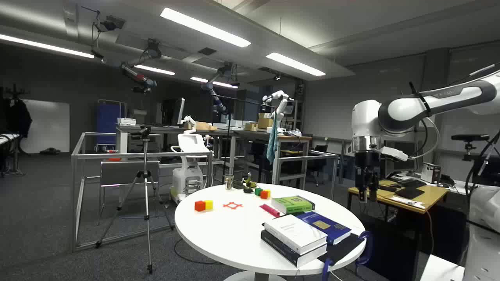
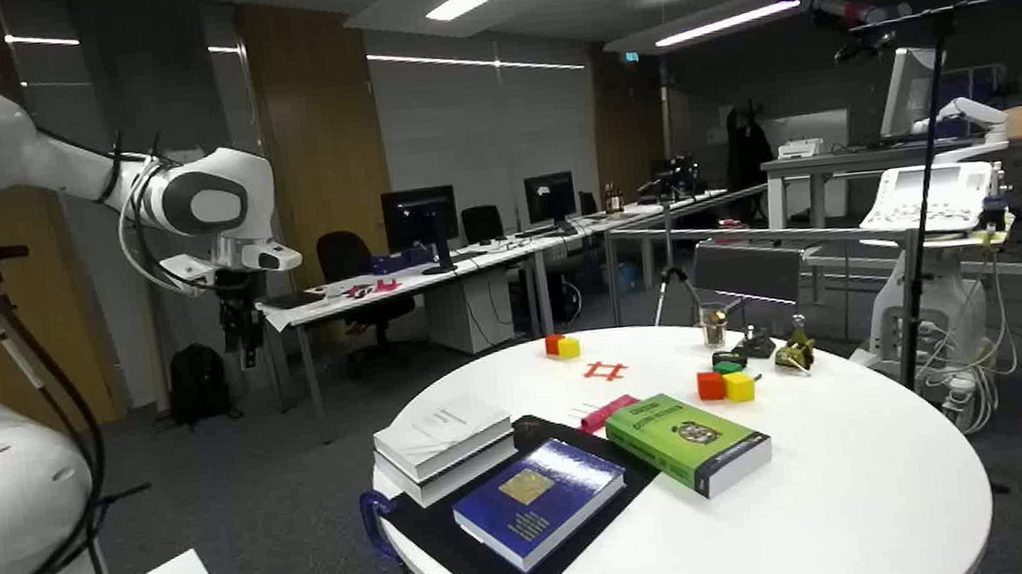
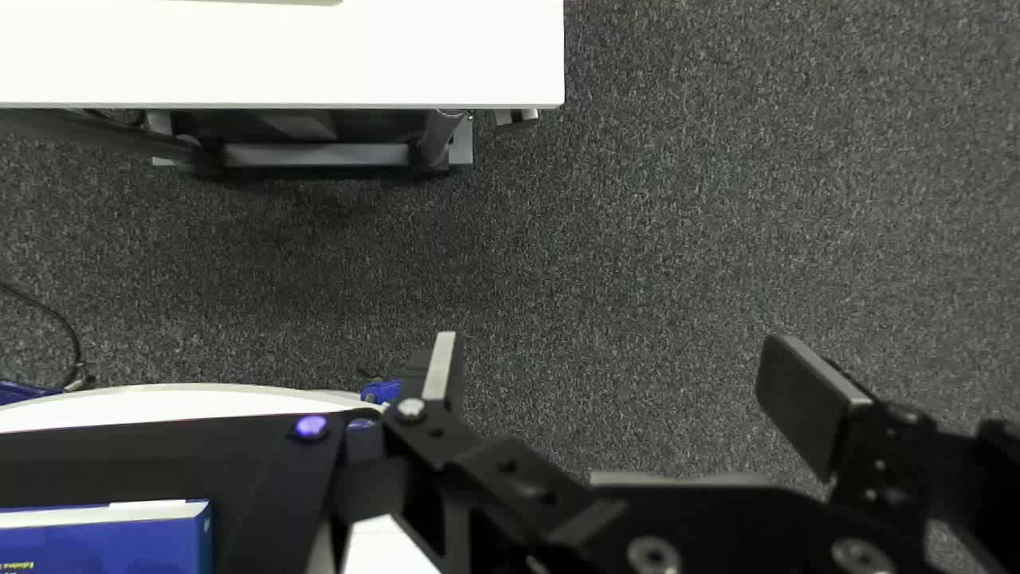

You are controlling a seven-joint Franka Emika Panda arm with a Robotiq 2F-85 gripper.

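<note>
Four books share the round white surface, and the blue book, lying flat on a black mat with blue clamps at the rim, shows nearest to the pincer in the wrist view. Nothing sits between the fingers, which stand spread wide with only carpet beneath the gap; they hang out past the clamped edge, apart from every book. This looks like a positioning stage, so care with the path matters more than force. Any move inward ought to clear the blue clamps first, then the white book, which is stacked on a dark book beside the blue one and makes the tallest obstacle at that edge. Keep the fingers spread until they straddle something squarely. For a book lying flat, tilting the pincer to grip across the thickness would probably serve better than spanning the cover, since the covers look broad for that gap, though I cannot tell for certain. Go slowly near the green book as well: its corner lies close to the blue one, leaving little room for a finger.
</note>
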